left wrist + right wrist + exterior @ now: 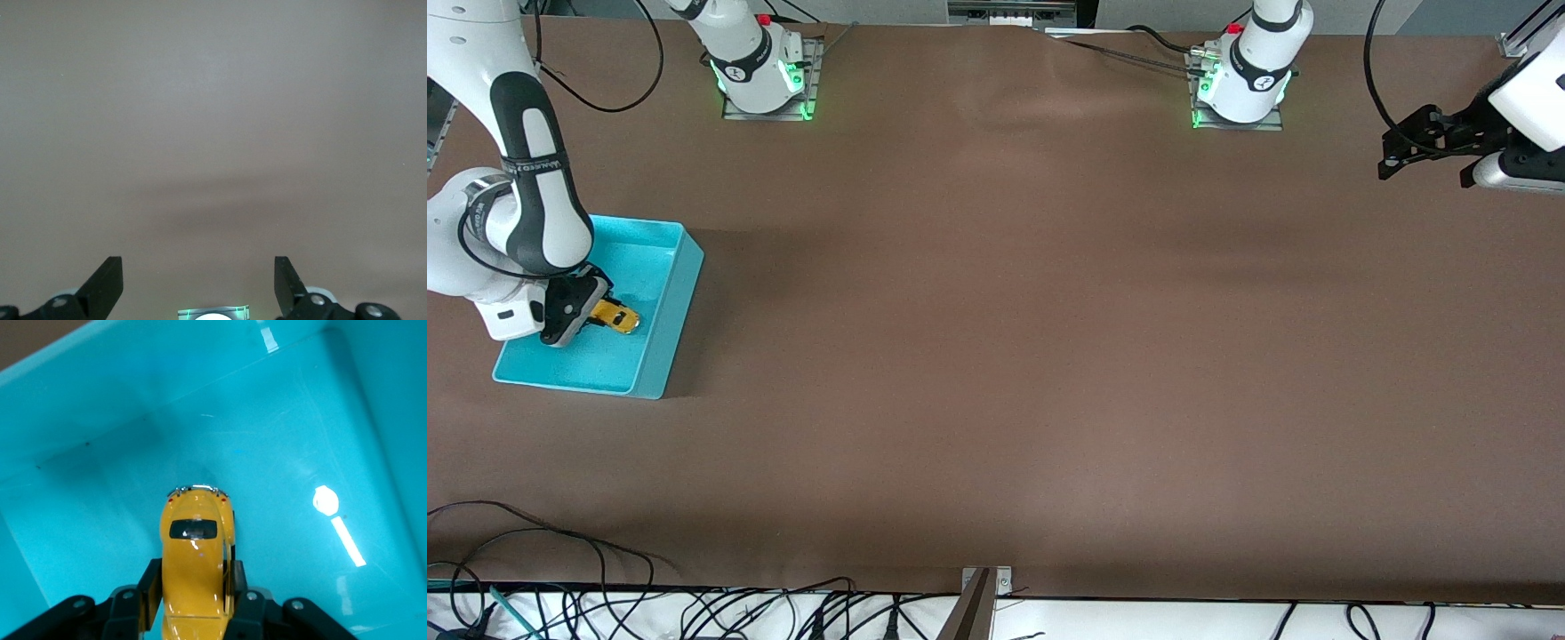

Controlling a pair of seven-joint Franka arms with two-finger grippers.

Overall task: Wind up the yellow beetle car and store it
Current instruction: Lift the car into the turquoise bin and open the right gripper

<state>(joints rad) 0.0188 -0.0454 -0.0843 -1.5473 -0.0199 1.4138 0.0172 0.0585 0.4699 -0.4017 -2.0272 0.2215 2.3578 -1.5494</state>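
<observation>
Toy car going into the bin

The yellow beetle car (616, 317) is sitting clamped between the fingers of the right gripper (592, 313), low inside the turquoise bin (667, 293) at the middle left of the front view; gripping it by its sides is keeping it level, seemingly for setting down on the bin floor. The left gripper (1423, 147) is waiting in the upper right of the frame over the bare table (1049, 356), fingers spread apart, holding nothing.
</observation>
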